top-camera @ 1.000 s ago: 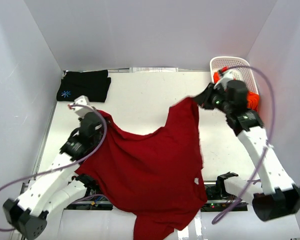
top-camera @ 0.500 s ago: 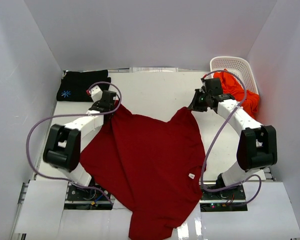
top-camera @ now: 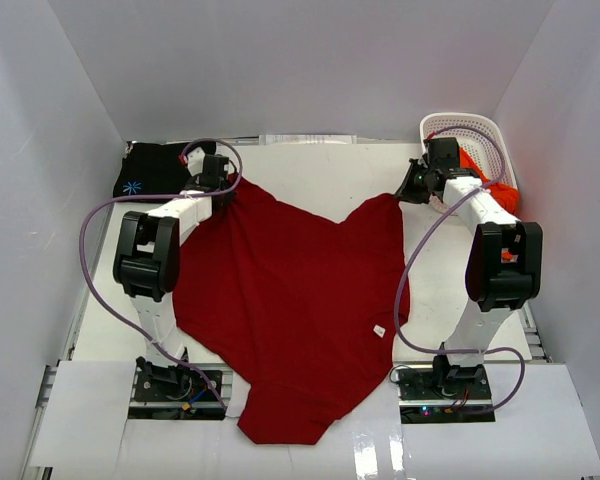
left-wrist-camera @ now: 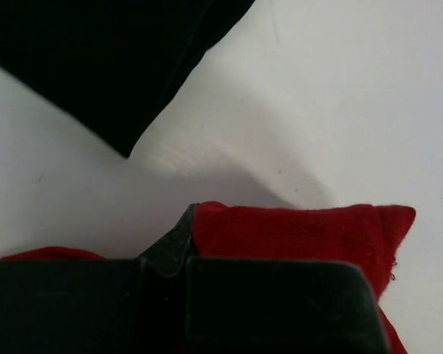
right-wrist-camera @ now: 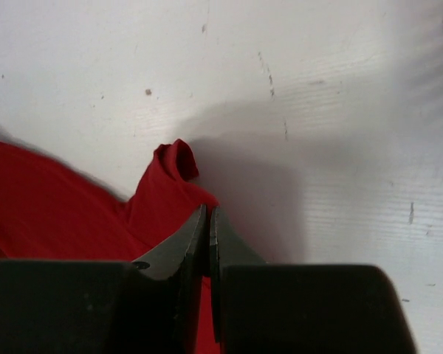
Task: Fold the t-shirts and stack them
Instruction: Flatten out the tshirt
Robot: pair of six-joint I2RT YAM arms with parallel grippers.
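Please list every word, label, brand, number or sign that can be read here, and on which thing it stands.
No text can be read.
White tag on the dark red t-shirt: too small to read.
Blue print on the black t-shirt: a star-like figure, no letters visible.

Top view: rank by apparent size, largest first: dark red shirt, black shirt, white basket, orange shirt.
1. dark red shirt, by far the largest.
2-3. white basket and black shirt: they look alike and arms partly hide both, so they are not ranked.
4. orange shirt: only a small part shows.
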